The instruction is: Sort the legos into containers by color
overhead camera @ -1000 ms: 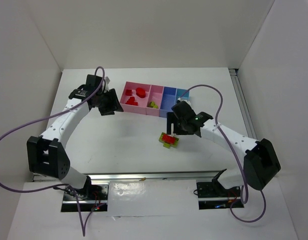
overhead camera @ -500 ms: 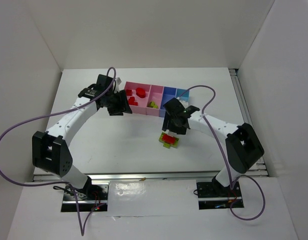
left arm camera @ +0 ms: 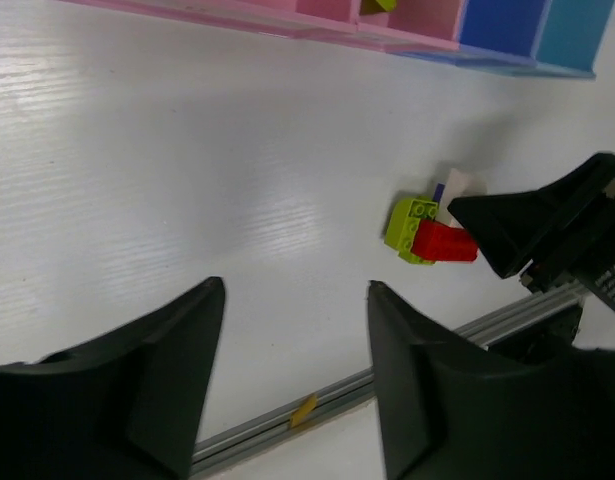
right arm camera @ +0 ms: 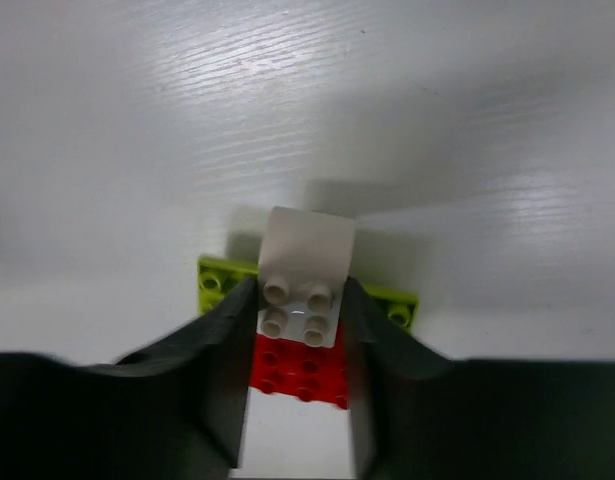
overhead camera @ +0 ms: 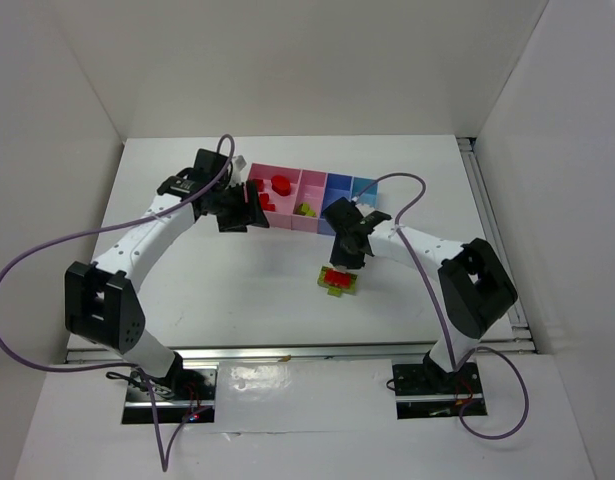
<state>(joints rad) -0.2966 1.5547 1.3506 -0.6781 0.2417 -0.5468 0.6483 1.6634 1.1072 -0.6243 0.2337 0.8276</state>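
Tabletop [overhead camera: 237, 290] white, white walls [overhead camera: 307, 60]; left pincer [left arm camera: 294, 295] wide; right pincer [right arm camera: 301, 292] straddling red-white brick [right arm camera: 305, 255], grip unclear.

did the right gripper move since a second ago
Yes. The right gripper has come down closer over the loose lego stack.
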